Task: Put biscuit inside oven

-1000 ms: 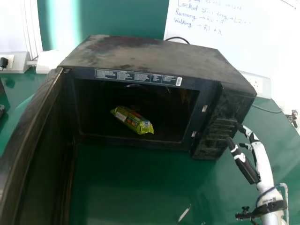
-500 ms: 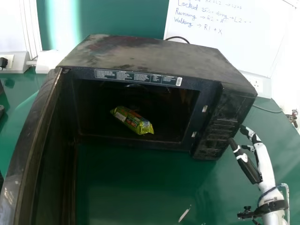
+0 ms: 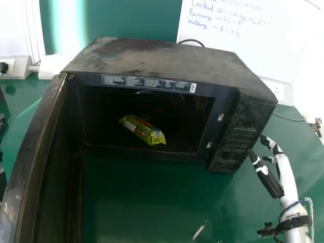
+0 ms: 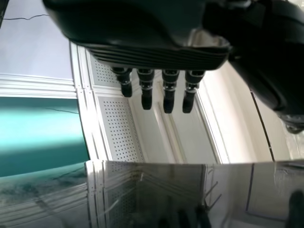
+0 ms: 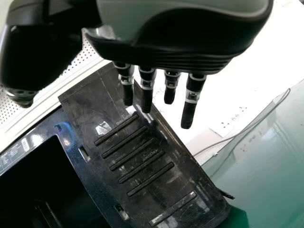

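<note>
The biscuit packet (image 3: 143, 130) is lying slantwise inside the black oven (image 3: 167, 61), its green wrapper showing through the open front; the oven is standing on the green tabletop (image 3: 152, 202), and its door (image 3: 31, 152) is hanging wide open on the left side. The right robot hand (image 3: 267, 177) is hovering near the oven's control panel (image 3: 237, 136), spread, with straight fingers a little apart and the thumb standing off from them; it is holding nothing. The left robot hand (image 3: 2, 174) is moving at the head view's left edge, beyond the open door; in the left wrist view it is also spreading straight fingers, the thumb well apart, and is gripping nothing. A whiteboard (image 3: 273, 50) is standing behind the oven.
</note>
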